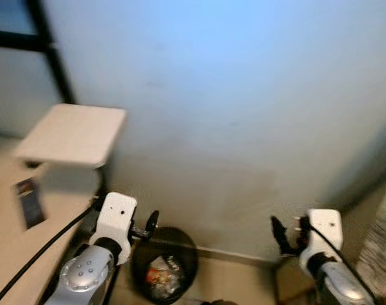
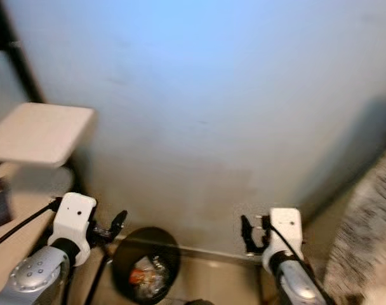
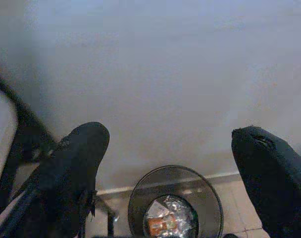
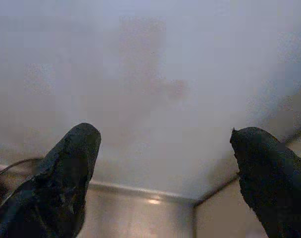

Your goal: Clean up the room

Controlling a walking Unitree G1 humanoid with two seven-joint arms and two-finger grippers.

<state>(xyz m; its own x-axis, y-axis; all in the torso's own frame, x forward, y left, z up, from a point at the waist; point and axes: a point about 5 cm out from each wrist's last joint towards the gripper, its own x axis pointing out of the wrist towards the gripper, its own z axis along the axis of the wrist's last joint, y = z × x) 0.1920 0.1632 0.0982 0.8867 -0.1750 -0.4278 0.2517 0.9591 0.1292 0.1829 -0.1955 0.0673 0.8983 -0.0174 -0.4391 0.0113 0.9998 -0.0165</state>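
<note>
A: Scene entry. Head camera faces a pale wall (image 1: 244, 114) at close range. A black waste bin (image 1: 164, 264) sits on the floor at the lower centre-left of the frame, right against the wall's baseboard.

B: Contents?

A: Crumpled rubbish (image 3: 165, 220) at the bottom of the bin: silvery wrapping and an orange piece. Finer detail is blurred.

B: Left arm?

A: The left gripper (image 3: 173, 163) is raised at the lower left of the head view, well above the bin. In its wrist view the two black fingers (image 3: 74, 168) stand spread wide apart with nothing between them, and the bin shows low in the gap.

B: Right arm?

A: The right gripper (image 4: 165, 163) is held up at the lower right of the head view, well apart from the bin and pointing at the wall. Its fingers (image 4: 71, 168) are likewise spread, holding nothing.

B: Surroundings?

A: A light tabletop (image 1: 75, 133) sits at the upper left of the frame, next to a dark vertical frame (image 1: 53, 57). A black cable (image 1: 44, 254) runs along the left arm. A speckled surface (image 1: 380, 248) at the right edge is too blurred to identify.
</note>
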